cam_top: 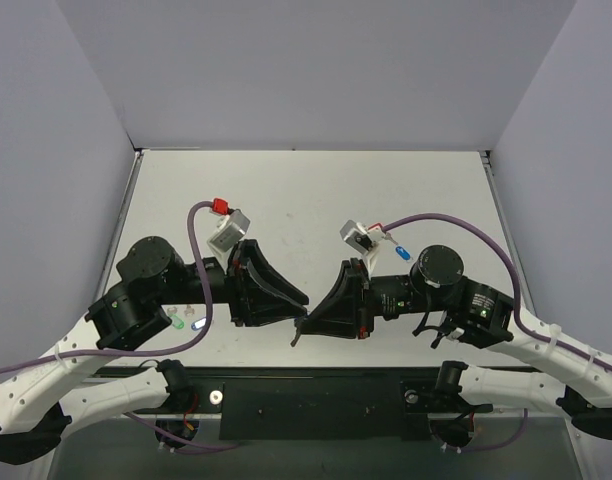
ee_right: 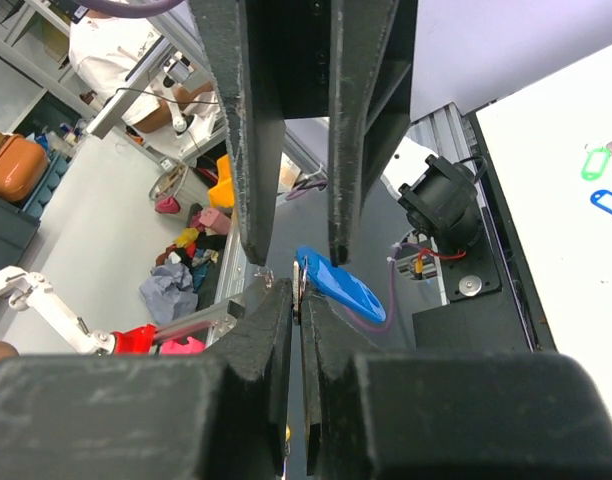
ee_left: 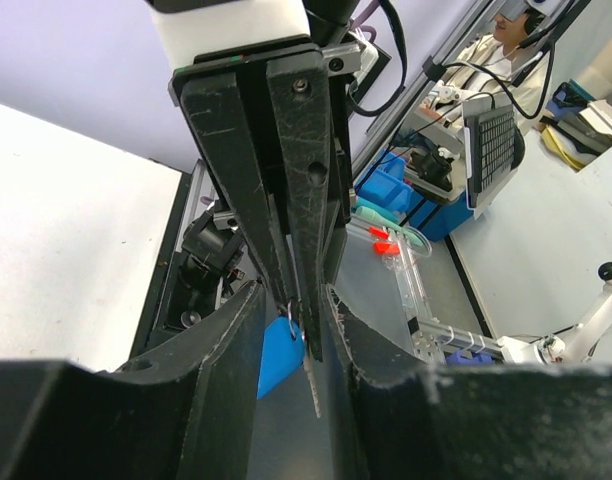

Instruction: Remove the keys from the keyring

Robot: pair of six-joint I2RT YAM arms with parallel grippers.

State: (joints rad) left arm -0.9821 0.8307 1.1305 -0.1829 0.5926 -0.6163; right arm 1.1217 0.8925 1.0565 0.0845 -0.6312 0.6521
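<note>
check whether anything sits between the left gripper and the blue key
Nothing visible does. The blue key hangs right at the open tips of the left gripper. The right gripper beside it is shut on the keyring.

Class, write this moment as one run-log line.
left pincer: open, beside blue-capped silver key | right pincer: shut on thin silver metal keyring | key not yet off

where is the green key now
The green key lies on the table, left in the top view, beside the left arm, a blue key just right of it.
</note>
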